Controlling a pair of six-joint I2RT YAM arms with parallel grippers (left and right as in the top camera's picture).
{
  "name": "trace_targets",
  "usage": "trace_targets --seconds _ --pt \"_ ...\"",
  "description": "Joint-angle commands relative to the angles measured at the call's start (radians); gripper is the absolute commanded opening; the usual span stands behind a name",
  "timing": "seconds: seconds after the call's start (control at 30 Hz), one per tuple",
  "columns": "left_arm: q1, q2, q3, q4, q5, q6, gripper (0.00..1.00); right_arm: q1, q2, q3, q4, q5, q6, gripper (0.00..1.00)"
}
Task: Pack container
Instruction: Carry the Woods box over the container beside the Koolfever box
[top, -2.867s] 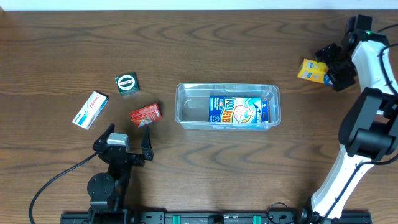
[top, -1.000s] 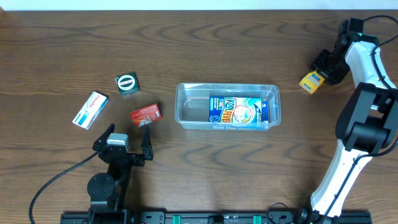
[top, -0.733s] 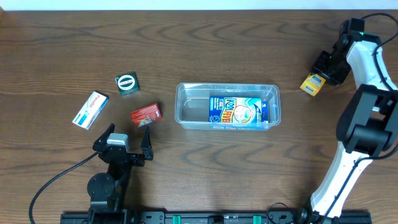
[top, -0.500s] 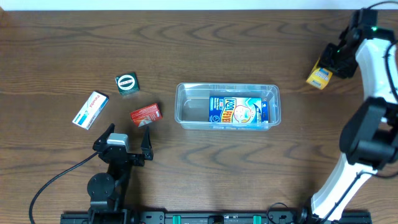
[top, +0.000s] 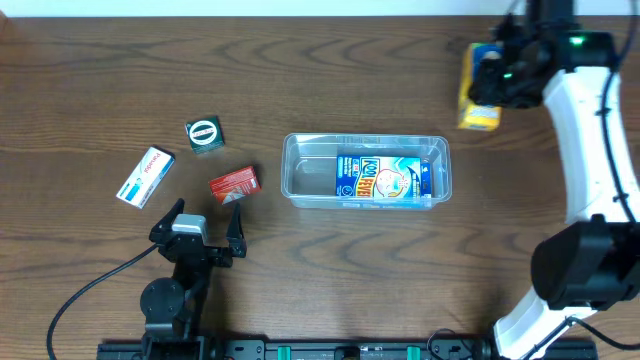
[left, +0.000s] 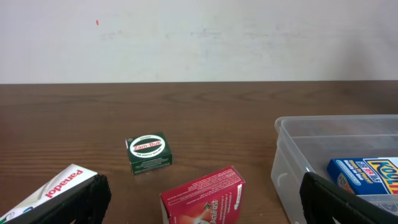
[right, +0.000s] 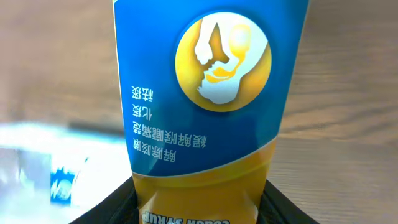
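Observation:
The container (top: 293, 172) is a clear tub at the table's middle, with a blue box (top: 385, 178) lying in it. My right gripper (top: 492, 80) is shut on a yellow-and-blue cough syrup box (top: 477, 92), held in the air behind the tub's right end. In the right wrist view that box (right: 199, 106) fills the frame between the black fingers (right: 102, 208), and the container (right: 31, 158) is a blur at the lower left. My left gripper (top: 202, 222) rests open near the front left, just short of a red box (top: 234, 184).
A green box (top: 204, 134) and a white box (top: 146, 176) lie left of the tub. In the left wrist view the red box (left: 202, 199) sits between the open fingers, with the green box (left: 149, 153) behind it and the tub wall (left: 289, 171) to the right.
My right gripper has lifted the yellow box off the table at the far right and carried it left and upward. The left arm and the other boxes have not moved.

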Motion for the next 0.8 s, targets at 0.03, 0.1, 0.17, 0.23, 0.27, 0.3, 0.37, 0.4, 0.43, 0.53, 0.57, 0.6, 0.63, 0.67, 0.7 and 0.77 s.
trace_targets --seconds 0.03,0.1,0.17,0.23,0.27,0.3,0.37,0.4,0.43,0.53,0.57,0.6,0.63,0.67,0.7,0.77 --pt "0.003 -0.006 -0.021 -0.029 0.002 0.006 0.98 0.107 -0.031 0.005 -0.034 -0.017 -0.155 0.47" --pt "0.003 -0.006 -0.021 -0.029 0.002 0.006 0.98 0.158 -0.031 0.005 -0.048 -0.016 -0.194 0.48" --pt "0.003 -0.006 -0.021 -0.029 0.002 0.006 0.98 0.203 -0.031 0.005 -0.06 -0.017 -0.227 0.48" --pt "0.003 -0.006 -0.021 -0.029 0.002 0.006 0.98 0.237 -0.031 0.005 -0.074 -0.018 -0.256 0.48" --pt "0.003 -0.006 -0.021 -0.029 0.002 0.006 0.98 0.258 -0.031 0.005 -0.087 -0.023 -0.282 0.48" --pt "0.003 -0.006 -0.021 -0.029 0.002 0.006 0.98 0.277 -0.031 0.005 -0.1 -0.037 -0.314 0.49" --pt "0.003 -0.006 -0.021 -0.029 0.002 0.006 0.98 0.309 -0.031 0.005 -0.132 -0.066 -0.38 0.5" --pt "0.003 -0.006 -0.021 -0.029 0.002 0.006 0.98 0.324 -0.031 0.005 -0.15 -0.073 -0.412 0.5" --pt "0.003 -0.006 -0.021 -0.029 0.002 0.006 0.98 0.336 -0.031 0.004 -0.164 -0.073 -0.433 0.51" --pt "0.003 -0.006 -0.021 -0.029 0.002 0.006 0.98 0.362 -0.031 0.004 -0.192 -0.074 -0.468 0.51" --pt "0.003 -0.006 -0.021 -0.029 0.002 0.006 0.98 0.366 -0.031 0.004 -0.197 -0.077 -0.476 0.51" --pt "0.003 -0.006 -0.021 -0.029 0.002 0.006 0.98 0.367 -0.031 0.003 -0.201 -0.081 -0.479 0.51" --pt "0.003 -0.006 -0.021 -0.029 0.002 0.006 0.98 0.367 -0.031 0.002 -0.203 -0.084 -0.479 0.51" --pt "0.003 -0.006 -0.021 -0.029 0.002 0.006 0.98 0.367 -0.031 0.002 -0.203 -0.084 -0.479 0.5" --pt "0.003 -0.006 -0.021 -0.029 0.002 0.006 0.98 0.367 -0.031 0.0 -0.203 -0.084 -0.479 0.5" --pt "0.003 -0.006 -0.021 -0.029 0.002 0.006 0.98 0.366 -0.031 -0.003 -0.2 -0.084 -0.479 0.51"
